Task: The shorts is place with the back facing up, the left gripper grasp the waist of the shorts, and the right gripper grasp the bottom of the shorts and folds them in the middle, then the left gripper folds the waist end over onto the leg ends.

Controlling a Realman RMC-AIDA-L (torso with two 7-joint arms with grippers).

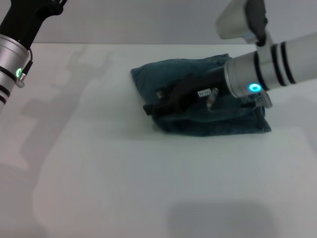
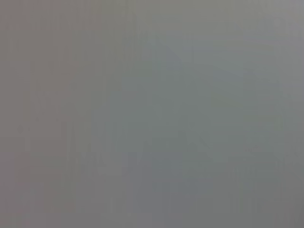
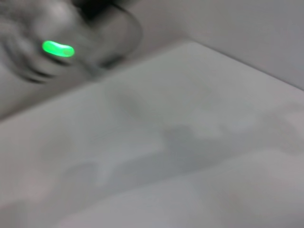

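The shorts (image 1: 198, 69) lie as a compact folded bundle of blue denim on the white table (image 1: 124, 173), right of centre in the head view. I cannot tell the waist from the leg ends in the bundle. My right gripper (image 1: 161, 101), a black claw on a silver-white arm with a cyan light, reaches in from the right and sits low over the bundle's near left part. My left gripper (image 1: 49, 7) is raised at the far left corner, well away from the shorts, with a green light on its arm. The left wrist view shows only plain grey.
The right wrist view shows bare white table (image 3: 190, 142), with the left arm's green light (image 3: 58, 48) farther off. A pale wall runs behind the table's far edge. White table surface extends in front and to the left of the shorts.
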